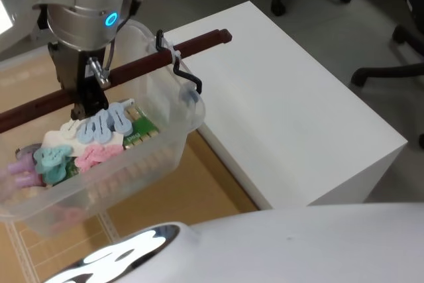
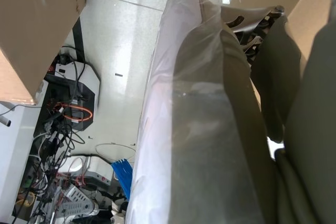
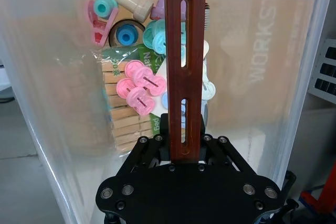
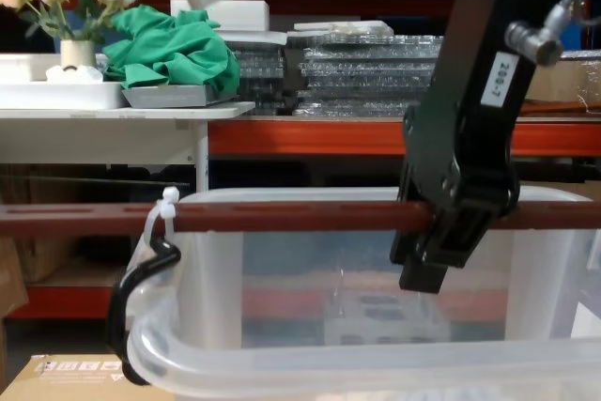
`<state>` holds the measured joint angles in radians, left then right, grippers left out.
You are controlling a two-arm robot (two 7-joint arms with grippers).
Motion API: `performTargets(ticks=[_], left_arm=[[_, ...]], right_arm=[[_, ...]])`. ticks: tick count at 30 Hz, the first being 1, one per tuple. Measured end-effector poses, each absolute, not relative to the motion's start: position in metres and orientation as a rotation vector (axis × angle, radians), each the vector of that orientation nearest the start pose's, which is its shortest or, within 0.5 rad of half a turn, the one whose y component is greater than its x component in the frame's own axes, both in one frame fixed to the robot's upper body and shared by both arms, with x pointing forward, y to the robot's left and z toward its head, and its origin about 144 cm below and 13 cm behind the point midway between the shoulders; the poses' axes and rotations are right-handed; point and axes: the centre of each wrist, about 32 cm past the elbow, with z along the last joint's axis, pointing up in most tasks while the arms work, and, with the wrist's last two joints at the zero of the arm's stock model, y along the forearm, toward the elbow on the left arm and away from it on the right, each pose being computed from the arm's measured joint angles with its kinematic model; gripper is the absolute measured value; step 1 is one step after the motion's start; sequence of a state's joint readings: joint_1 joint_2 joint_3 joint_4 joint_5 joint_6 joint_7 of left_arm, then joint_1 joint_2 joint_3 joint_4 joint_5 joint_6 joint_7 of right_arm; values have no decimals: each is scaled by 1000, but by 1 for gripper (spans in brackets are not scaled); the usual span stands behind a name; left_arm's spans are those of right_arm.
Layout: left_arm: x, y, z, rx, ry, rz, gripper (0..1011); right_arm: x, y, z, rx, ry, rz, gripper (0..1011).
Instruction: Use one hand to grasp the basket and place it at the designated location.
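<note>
Overall: bright, even room light from above; no hard shadows.
Head view: table (image 1: 291, 97) nearly washed white; ring light (image 1: 111, 19) glows blue on my wrist; a glare streak lies on my shell (image 1: 126, 253).
Basket (image 1: 169, 130): milky wall hazes what lies inside; a soft shadow falls beneath it.
Right wrist view: my right claw (image 3: 185, 140) is matte black with screw heads glinting; pale lettering ghosts on the basket wall.
Left wrist view: floor (image 2: 121, 35) bright; wrap (image 2: 184, 129) has a sheen; a blown-out patch near one edge.
Chest view: shelves (image 4: 310, 138) dim; my claw reads near-black against them.
</note>
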<state>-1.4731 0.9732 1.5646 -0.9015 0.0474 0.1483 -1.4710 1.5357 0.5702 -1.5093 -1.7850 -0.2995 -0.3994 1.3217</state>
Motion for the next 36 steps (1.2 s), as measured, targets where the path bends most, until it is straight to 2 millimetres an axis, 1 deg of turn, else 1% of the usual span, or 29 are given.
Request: performTargets(ticks=[11,16,21,28,36], left_arm=[[617,495,1396,1629,163,177,0],[617,495,1396,1629,163,177,0],[617,495,1396,1629,163,177,0],[617,495,1396,1629,163,177,0],[617,495,1396,1629,163,177,0]], right_arm=[[500,-76,1432,-1241,-1527,992,227],[505,-75,1423,-1246,-1510,997,227],[507,-75,1419,-1246,-1506,1002,227],[514,-74,1409,-1235,-1507,1024,227],[517,-72,1399,-1231,-1504,1049,227]])
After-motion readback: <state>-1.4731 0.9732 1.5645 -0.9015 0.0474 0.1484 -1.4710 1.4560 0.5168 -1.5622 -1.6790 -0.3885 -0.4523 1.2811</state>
